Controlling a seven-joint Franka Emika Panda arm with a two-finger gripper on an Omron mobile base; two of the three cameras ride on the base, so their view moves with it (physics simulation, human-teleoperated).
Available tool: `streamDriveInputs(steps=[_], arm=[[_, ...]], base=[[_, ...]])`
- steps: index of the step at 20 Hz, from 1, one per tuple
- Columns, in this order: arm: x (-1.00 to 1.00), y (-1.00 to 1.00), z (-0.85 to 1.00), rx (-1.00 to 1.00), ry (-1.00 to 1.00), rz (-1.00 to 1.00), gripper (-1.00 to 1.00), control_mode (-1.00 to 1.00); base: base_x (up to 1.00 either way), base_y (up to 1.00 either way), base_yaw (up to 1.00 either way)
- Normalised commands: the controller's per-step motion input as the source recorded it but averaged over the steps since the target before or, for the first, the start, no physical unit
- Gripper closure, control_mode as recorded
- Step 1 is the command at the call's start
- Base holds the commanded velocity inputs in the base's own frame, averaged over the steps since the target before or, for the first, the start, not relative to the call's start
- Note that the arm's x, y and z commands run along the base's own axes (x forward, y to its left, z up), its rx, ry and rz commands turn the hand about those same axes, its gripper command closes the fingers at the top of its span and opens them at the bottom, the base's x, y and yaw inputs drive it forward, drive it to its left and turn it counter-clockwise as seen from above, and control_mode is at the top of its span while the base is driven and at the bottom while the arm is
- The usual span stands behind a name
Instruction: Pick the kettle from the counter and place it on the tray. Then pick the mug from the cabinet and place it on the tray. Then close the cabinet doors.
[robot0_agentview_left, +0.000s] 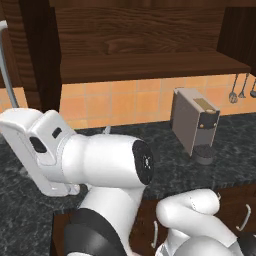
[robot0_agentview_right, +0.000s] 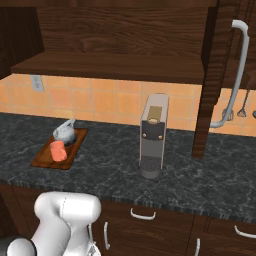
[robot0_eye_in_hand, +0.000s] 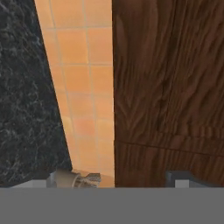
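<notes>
Orange tiles and dark wood grain are filling the background around the gripper (robot0_eye_in_hand: 124, 177), whose two finger tips are standing spread wide with nothing between them, pointing at the underside of the cabinet (robot0_agentview_right: 120, 67) where it is meeting the tiled wall (robot0_eye_in_hand: 83, 87). Both doors are hanging open, the right cabinet door (robot0_agentview_right: 212, 85) with its pale bar handle (robot0_agentview_right: 239, 70) jutting over the counter (robot0_agentview_right: 115, 165). On the tray (robot0_agentview_right: 47, 159) at the counter's left, the kettle (robot0_agentview_right: 65, 131) and the mug (robot0_agentview_right: 58, 150) are already sitting just beside each other, so closing the doors is likely the step in hand. Pushing flat on a door's outer face, near its free edge, should be swinging it shut cleanly. A grey coffee machine (robot0_agentview_right: 152, 142) is standing mid-counter, with utensils (robot0_agentview_right: 243, 107) hanging further right.
</notes>
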Motion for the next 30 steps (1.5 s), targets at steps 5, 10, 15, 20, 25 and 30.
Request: streamDriveInputs(steps=[5,10,15,20,25,30], arm=[[0.49,0.44,-0.01,0.0,-0.05,-0.07,-1.0,-1.0],[0.61,0.17,-0.02,0.0,0.0,-0.06,-1.0,-1.0],[0.51,-0.03,-0.11,0.0,0.0,-0.05,-1.0,-1.0],[0.47,-0.24,0.0,0.0,0.0,-0.16,-1.0,-1.0],[0.36,-0.6,0.0,0.0,0.0,-0.23,-1.0,-1.0],[0.37,-0.75,0.0,0.0,0.0,-0.25,-1.0,-1.0]], base=[[0.0,0.0,0.0],[0.0,0.0,0.0],[0.0,0.0,0.0],[0.0,0.0,0.0],[0.0,0.0,0.0],[0.0,0.0,0.0]])
